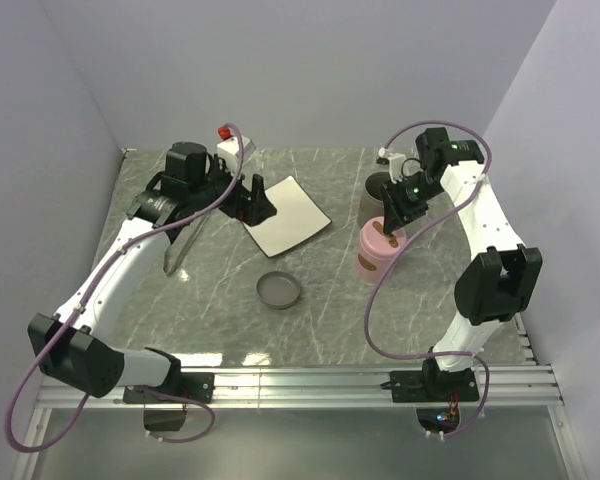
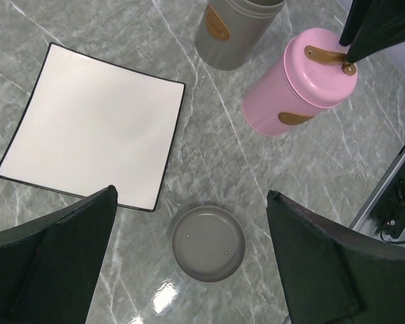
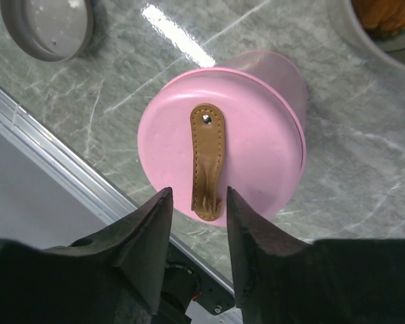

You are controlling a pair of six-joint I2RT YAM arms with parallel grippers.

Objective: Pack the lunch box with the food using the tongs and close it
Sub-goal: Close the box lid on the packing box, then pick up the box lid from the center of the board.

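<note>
Now, right gripper (image 3: 197, 196): jaws parted astride the pink canister's (image 3: 256, 135) brown strap (image 3: 208, 155)
Left gripper (image 2: 190, 196): spread wide, empty, above the white plate (image 2: 88, 121)
Tongs (image 1: 175, 252): flat on the table (image 1: 330, 320), left of top view, beneath the left arm (image 1: 120, 265)
Handling: probably light, stiff, slippery; pinch both arms mid-length
Food (image 3: 385, 13): orange piece inside grey canister (image 3: 351, 23), upper right of right wrist view

One white square plate (image 1: 290, 215) lies on the counter (image 1: 330, 325). Two canisters: one pink canister (image 1: 378, 258) with its lid on, one grey canister (image 2: 233, 34) open. One loose grey lid (image 1: 279, 290). One pair of tongs (image 1: 177, 250). One orange piece of food (image 3: 383, 12) shows inside the grey canister. Two arms: left arm (image 1: 120, 270), right arm (image 1: 485, 215). One red part on the left arm's wrist.
</note>
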